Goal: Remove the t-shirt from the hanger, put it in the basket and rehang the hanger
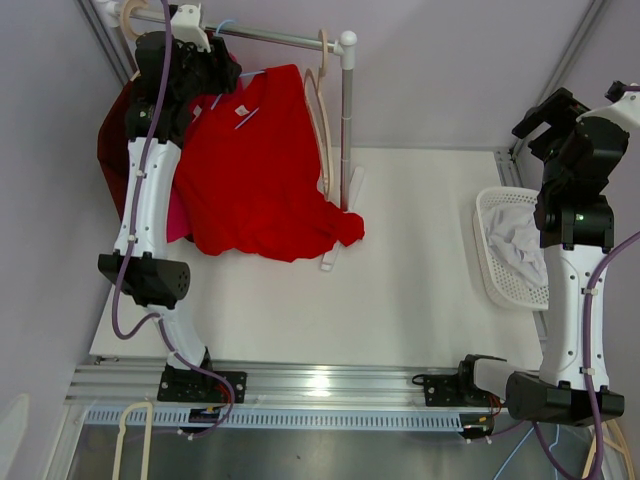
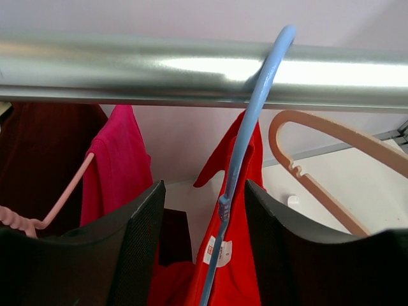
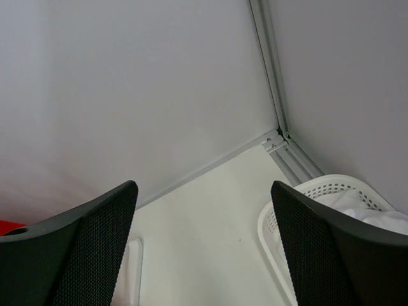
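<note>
A red t-shirt (image 1: 260,170) hangs on a light blue hanger (image 1: 246,110) from the metal rail (image 1: 280,38), and its lower part drapes onto the table. My left gripper (image 1: 218,48) is raised to the rail. In the left wrist view it (image 2: 204,191) is open, with the blue hanger's neck (image 2: 237,172) running down between the fingers, apart from both. The hook sits over the rail (image 2: 127,70). The red t-shirt (image 2: 245,268) with its white label hangs below. My right gripper (image 1: 575,110) is open and empty, held high at the right (image 3: 204,191).
A dark maroon garment (image 1: 115,140) and a pink one (image 2: 121,166) hang left of the red shirt. An empty wooden hanger (image 2: 331,134) hangs to its right, by the rack post (image 1: 347,120). A white basket (image 1: 490,210) with pale cloth (image 1: 520,240) stands under the right arm.
</note>
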`<state>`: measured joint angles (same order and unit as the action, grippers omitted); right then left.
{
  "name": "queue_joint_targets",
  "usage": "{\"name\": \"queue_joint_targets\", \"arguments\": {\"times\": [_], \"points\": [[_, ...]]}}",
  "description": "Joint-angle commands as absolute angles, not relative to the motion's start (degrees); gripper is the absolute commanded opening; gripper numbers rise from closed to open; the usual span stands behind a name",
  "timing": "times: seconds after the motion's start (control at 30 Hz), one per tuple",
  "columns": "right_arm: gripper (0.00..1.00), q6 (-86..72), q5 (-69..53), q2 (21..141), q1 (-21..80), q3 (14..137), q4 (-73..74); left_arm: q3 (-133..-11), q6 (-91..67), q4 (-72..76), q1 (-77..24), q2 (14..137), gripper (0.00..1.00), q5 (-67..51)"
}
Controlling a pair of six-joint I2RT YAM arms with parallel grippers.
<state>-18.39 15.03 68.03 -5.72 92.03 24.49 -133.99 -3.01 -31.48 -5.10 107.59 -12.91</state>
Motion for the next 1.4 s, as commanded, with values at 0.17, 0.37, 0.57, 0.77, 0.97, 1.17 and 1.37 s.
{"name": "queue_joint_targets", "arguments": {"times": [0.17, 0.37, 0.57, 0.77, 0.97, 1.17, 1.37], "points": [[0.91, -18.11, 14.59, 68.03, -5.19, 91.41, 22.59, -134.47, -3.34, -31.73, -4.75, 105.82, 0.46, -14.76], [0.91, -18.19, 14.41, 67.94, -5.10, 90.97, 22.59, -134.12, -4.04, -32.52, -4.66, 105.91, 0.14, -15.38], [0.91, -18.63, 13.98, 67.94, -5.01, 90.70, 22.41, -134.21, -5.27, -32.35, -4.75, 106.00, 0.01, -16.52], [0.91, -18.46, 13.71, 67.94, -4.83, 91.05, 22.50, -138.95, -9.14, -32.26, -4.75, 106.96, 0.01, -18.72], [0.91, -18.28, 13.62, 67.59, -4.75, 91.41, 22.67, -138.78, -12.74, -30.94, -4.75, 103.89, 0.01, -16.71], [0.91, -18.54, 11.87, 67.59, -4.31, 91.76, 23.20, -137.38, -16.96, -32.87, -5.27, 99.94, 0.01, -10.39], [0.92, -17.05, 11.34, 67.06, -1.15, 92.02, 23.29, -133.16, -15.82, -31.47, -8.35, 95.10, 0.01, -1.50]]}}
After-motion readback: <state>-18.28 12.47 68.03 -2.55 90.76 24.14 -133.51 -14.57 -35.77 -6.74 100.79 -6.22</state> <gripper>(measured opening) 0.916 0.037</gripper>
